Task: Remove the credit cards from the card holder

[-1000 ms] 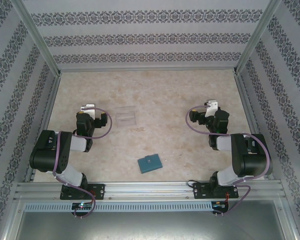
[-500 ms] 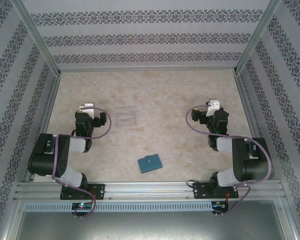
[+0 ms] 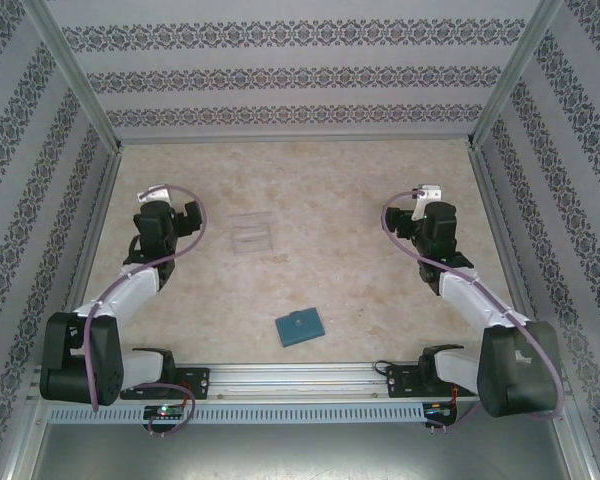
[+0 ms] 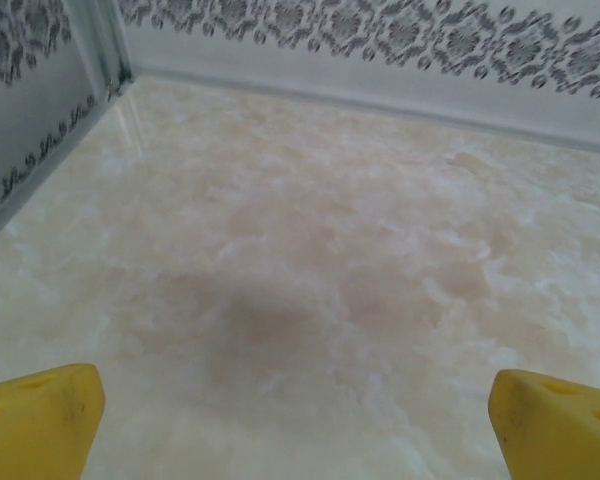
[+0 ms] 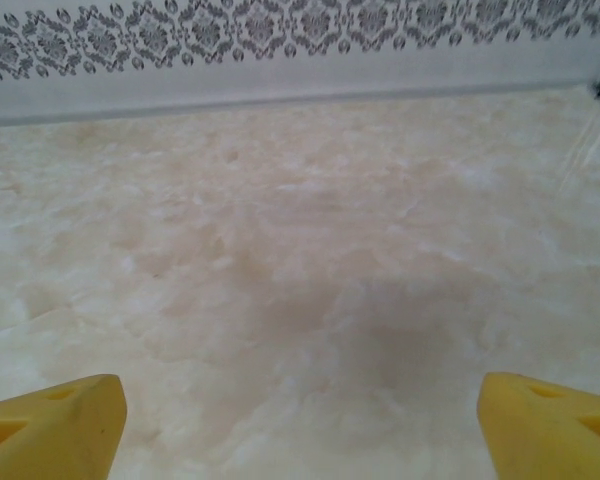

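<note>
As the card holder (image 3: 299, 327) lies shut, insides hidden, tray (image 3: 251, 234) perhaps clear.

- Card holder (image 3: 299, 327): small flat teal-blue wallet, oblong, top view, lower centre of frame, a bit left of the mid-line.
- State: looks folded shut, one teal face up, lying flat, nothing on top of it.
- Tab: small darker tab near the middle of the upper face, towards its far edge; too small to tell more.
- Pose: skewed a little, edges not square w/ the frame; top edge runs up to the right, near-left corner sits lowest.
- Alone, nothing touching it.
</note>
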You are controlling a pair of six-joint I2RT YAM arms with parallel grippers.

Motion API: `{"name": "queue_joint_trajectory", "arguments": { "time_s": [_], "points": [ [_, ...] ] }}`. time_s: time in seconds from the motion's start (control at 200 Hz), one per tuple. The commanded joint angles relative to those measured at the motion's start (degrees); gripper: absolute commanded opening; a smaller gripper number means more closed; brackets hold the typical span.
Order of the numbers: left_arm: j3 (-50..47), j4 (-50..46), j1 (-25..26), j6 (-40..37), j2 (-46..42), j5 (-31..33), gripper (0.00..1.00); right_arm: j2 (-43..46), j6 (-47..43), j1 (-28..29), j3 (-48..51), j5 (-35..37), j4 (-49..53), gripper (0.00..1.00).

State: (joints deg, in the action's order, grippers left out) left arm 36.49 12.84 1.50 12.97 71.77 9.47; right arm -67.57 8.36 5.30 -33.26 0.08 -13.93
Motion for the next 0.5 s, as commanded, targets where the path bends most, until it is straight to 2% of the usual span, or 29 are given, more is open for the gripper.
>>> {"name": "queue_joint_trajectory", "arguments": {
  "time_s": [0.0,0.23,0.285,0.37,0.495],
  "points": [
    [5.5,-19.9,0.4,7.9,1.3,-0.8,0.97,1.8,5.6,1.6,-3.8,0.2,14.3,0.86],
    [13.6,-34.1,1.8,11.7,5.6,-9.1,0.91,1.2,9.7,5.3,-9.2,-2.4,27.0,0.83],
    [15.7,-36.6,2.3,12.4,6.8,-11.2,0.82,0.8,10.2,6.7,-9.8,-2.3,28.9,0.83],
    [19.1,-40.6,3.6,13.9,9.4,-13.2,0.78,0.6,11.1,8.4,-10.1,-1.1,30.9,0.83],
    [23.7,-44.4,5.5,14.8,13.0,-15.5,0.65,0.9,12.2,9.9,-10.0,0.0,31.7,0.84]
  ]
}}
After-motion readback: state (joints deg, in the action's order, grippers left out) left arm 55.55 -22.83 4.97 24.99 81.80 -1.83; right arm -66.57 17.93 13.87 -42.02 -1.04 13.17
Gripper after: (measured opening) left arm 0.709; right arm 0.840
